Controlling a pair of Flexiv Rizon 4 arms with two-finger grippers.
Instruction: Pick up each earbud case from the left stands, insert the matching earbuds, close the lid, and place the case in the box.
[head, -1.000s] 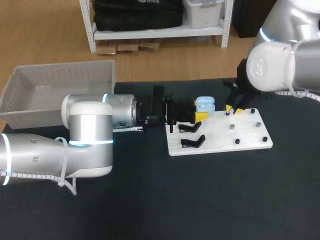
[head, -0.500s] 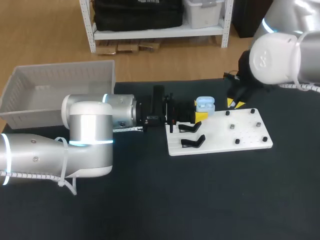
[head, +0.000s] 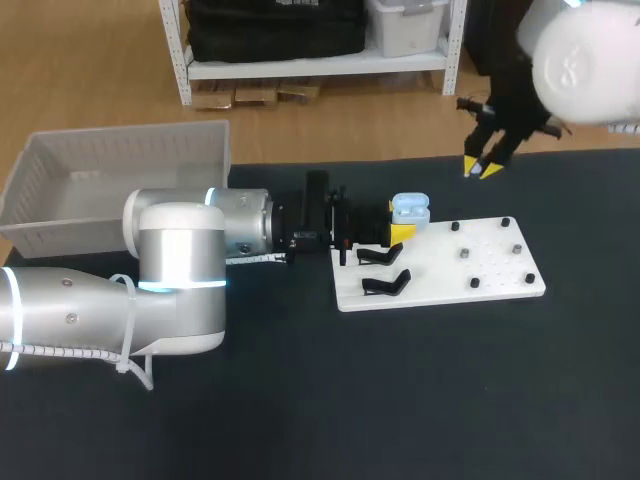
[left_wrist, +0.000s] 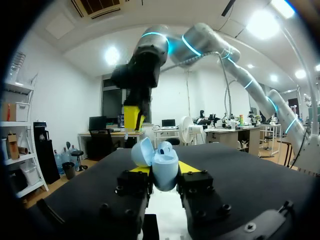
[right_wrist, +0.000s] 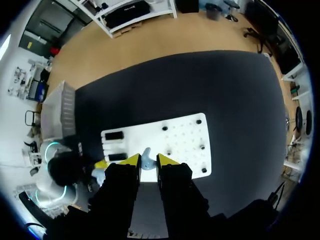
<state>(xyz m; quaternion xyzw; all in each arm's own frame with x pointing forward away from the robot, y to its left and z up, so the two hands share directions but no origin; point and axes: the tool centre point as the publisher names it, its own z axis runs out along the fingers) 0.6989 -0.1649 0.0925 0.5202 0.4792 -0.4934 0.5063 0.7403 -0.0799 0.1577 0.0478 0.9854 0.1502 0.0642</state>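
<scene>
High over the matte black desk (head: 400, 400), the right end effector (head: 484, 168) hangs clear of the flat white board (head: 440, 275). In its wrist view, its two yellow tips stand almost together and pinch a small, rounded pale-blue earbud (right_wrist: 146, 155) between them.

The left arm lies level across the desk. Its end effector (head: 400, 222) sits at the board's far-left corner, with its blocky black fingers (left_wrist: 134, 186) clamped from both sides on the earbud case (head: 410, 208). The case is smooth, glossy light-blue plastic, egg-like in outline. Its domed lid is swung open and tilted back, as the left wrist view shows (left_wrist: 161, 166).

Two black V-shaped stands (head: 384, 271) lie on the board just beside the held case. Several small dark pegs (head: 464, 253) dot the board's right half.

The box (head: 125, 135), an opaque light-grey plastic crate with ribbed walls, stands at the desk's far left corner, well apart from the board.
</scene>
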